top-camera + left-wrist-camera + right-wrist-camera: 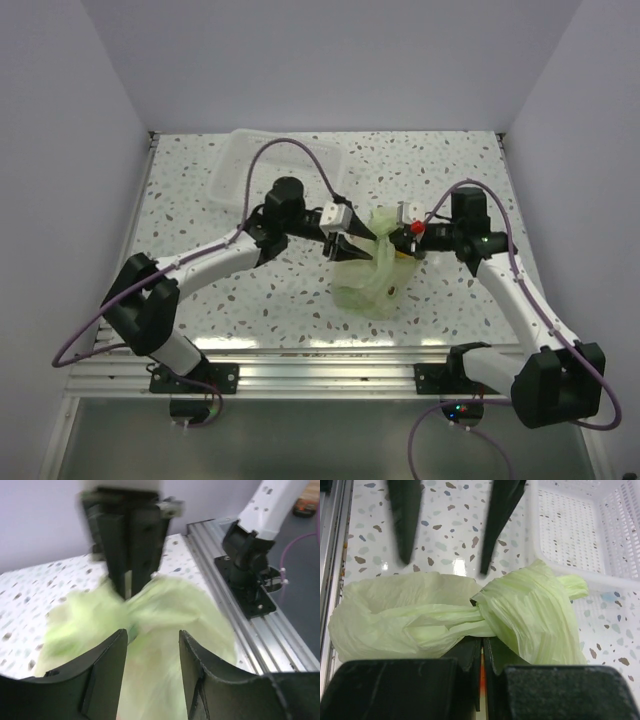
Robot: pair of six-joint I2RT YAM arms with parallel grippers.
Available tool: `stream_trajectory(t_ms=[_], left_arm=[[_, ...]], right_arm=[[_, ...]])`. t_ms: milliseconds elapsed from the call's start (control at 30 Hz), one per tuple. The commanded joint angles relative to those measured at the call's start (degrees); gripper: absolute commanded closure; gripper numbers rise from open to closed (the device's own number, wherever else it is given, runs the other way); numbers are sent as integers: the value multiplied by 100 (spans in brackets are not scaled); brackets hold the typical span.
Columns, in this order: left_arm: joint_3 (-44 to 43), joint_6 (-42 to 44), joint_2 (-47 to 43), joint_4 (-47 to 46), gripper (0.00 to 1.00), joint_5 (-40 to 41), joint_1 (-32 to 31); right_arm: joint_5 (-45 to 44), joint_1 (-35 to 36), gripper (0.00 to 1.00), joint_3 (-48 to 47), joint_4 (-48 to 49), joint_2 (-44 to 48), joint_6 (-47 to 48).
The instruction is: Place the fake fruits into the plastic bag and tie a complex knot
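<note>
Two pincers at the plastic bag [372, 272]: right pincer [482, 645] clamped just under the knot [479, 611], left pincer [152, 637] spread; flimsy slippery film, so I'd grab the bunched ends

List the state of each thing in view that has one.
plastic bag, neck gathered and twisted shut.
knot, one tie formed, ends sticking out.
fake fruits, a dim shape inside the bag; none loose.
basket, upright, empty.
left gripper, open, fingers both left of the bag's neck.
right gripper, shut on the plastic bag just below the knot.
</note>
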State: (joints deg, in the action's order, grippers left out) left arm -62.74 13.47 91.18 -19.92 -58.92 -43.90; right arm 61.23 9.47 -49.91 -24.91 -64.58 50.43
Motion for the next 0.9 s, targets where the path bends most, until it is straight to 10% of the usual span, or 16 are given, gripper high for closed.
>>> stream_trajectory(t_ms=[0, 467, 867], left_arm=[[639, -1844, -609, -1951, 49, -331, 934], [-1475, -2086, 1217, -1814, 46, -1112, 1569], [-1952, 216, 1464, 225, 43, -1720, 1138]], right_arm=[[214, 28, 100, -1, -427, 174, 836], [240, 37, 100, -203, -1157, 94, 1786], [310, 37, 100, -458, -1578, 6, 2251]])
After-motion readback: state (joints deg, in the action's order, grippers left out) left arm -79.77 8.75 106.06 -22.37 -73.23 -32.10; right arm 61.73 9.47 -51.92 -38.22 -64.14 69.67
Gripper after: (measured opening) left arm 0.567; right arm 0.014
